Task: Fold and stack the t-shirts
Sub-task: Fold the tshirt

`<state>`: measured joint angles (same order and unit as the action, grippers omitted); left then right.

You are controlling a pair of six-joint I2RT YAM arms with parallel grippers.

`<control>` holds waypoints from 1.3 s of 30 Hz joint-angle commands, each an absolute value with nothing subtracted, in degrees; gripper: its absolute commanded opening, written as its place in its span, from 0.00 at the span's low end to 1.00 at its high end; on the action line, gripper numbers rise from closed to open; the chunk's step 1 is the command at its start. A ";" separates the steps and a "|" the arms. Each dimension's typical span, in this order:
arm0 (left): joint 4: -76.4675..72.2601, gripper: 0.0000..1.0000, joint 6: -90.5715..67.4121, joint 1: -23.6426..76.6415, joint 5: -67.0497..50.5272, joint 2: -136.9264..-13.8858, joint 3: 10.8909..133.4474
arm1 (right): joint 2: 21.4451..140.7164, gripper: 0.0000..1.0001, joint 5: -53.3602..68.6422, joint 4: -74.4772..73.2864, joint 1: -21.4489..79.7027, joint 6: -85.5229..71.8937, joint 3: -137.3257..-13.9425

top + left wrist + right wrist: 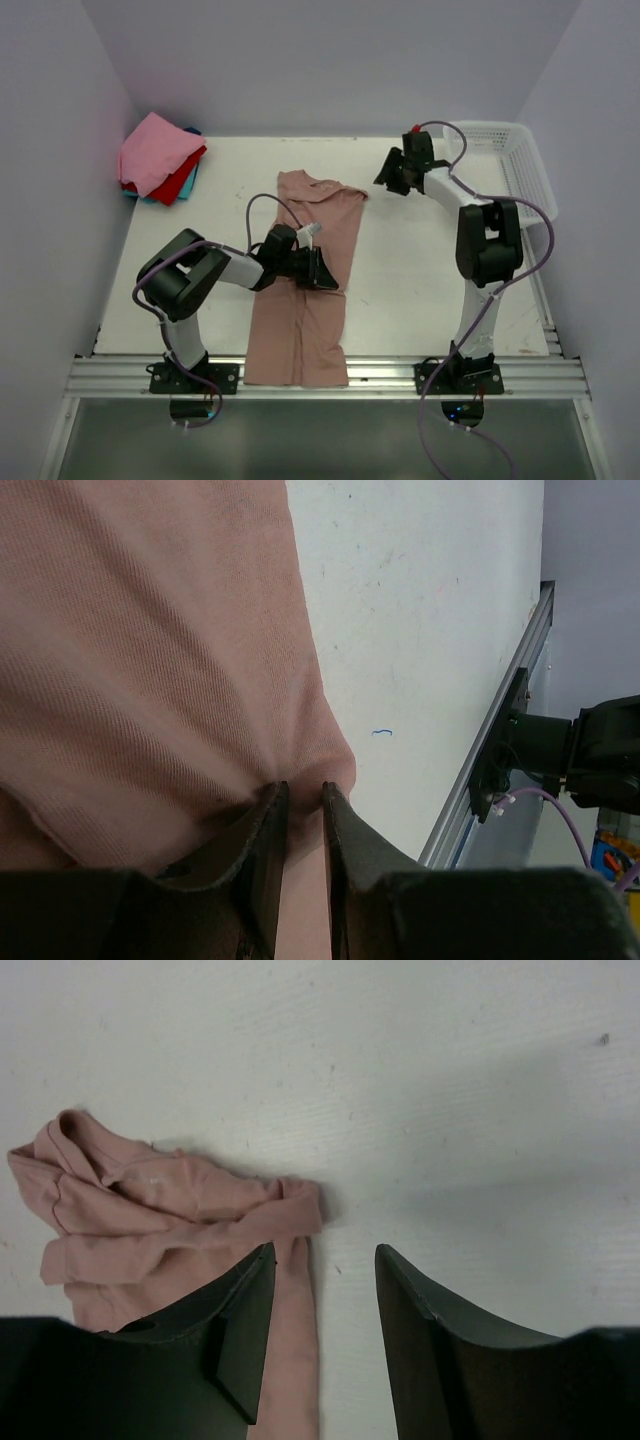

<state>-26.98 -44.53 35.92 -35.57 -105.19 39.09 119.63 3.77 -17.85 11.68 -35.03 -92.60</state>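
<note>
A dusty-pink t-shirt [305, 290] lies lengthwise in the middle of the table, folded narrow, its near end hanging over the front rail. My left gripper [328, 272] sits at the shirt's right edge and is shut on a pinch of the pink cloth [200, 660]; its fingertips [272, 798] squeeze a small fold. My right gripper [387, 176] is open and empty above the bare table, just right of the shirt's far corner. The right wrist view shows the bunched collar end of the shirt [150, 1210] left of the open gripper [325, 1255].
A stack of folded shirts [160, 158], bright pink on top of red and blue, lies in the back left corner. A white lattice basket [520, 160] stands at the back right. The metal front rail [380, 375] runs along the near edge.
</note>
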 commanded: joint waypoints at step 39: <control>-22.24 0.25 -43.86 36.21 -35.07 -106.96 38.15 | 133.23 0.00 4.49 -9.13 13.89 -41.14 -90.87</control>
